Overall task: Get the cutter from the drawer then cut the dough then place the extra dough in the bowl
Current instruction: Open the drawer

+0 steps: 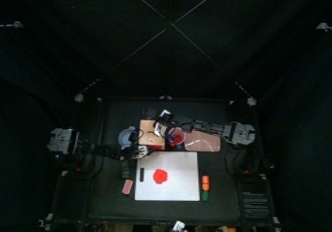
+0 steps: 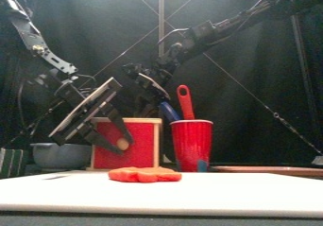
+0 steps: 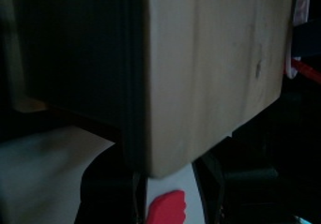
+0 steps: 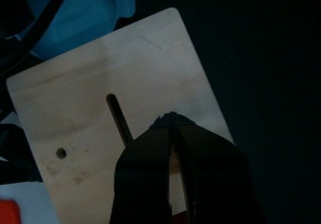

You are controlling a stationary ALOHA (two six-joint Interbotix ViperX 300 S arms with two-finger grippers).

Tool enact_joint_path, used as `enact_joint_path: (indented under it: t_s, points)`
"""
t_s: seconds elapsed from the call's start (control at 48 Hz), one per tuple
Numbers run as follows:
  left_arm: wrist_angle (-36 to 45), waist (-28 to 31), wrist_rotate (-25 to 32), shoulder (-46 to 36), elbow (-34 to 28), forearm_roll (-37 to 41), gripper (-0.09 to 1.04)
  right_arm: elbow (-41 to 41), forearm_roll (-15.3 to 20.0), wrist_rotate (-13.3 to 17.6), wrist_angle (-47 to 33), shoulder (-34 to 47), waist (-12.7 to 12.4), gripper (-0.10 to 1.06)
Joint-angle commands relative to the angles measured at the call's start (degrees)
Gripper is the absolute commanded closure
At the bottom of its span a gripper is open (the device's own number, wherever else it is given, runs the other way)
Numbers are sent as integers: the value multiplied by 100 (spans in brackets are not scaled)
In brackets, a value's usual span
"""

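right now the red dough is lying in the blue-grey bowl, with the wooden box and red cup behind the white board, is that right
No. The red dough lies on the white board, not in the blue-grey bowl; the front view shows it. The wooden box and red cup do stand behind the board.

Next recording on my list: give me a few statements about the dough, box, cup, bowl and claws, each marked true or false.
1. The red dough lies on the white cutting board. True.
2. In the front view the red cup stands left of the wooden box. False: it stands to the box's right.
3. The right claw is over the top of the wooden box. True.
4. The dough is already in the bowl. False: it is all on the board, and the bowl sits left of the box.
5. The left claw is clamped on the cutter. False: its jaws are open beside the box, and no cutter is in view.
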Motion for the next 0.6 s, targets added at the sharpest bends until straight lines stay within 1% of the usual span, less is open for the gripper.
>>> enact_joint_path:
  t_s: [0.021, 0.604]
  points:
    - [44, -264, 18, -35, -35, -70, 30, -26, -9, 9, 18, -97, -9, 94]
    - [9, -976, 18, -35, -79, -650, 30, -9, -9, 53, 35, -88, -9, 94]
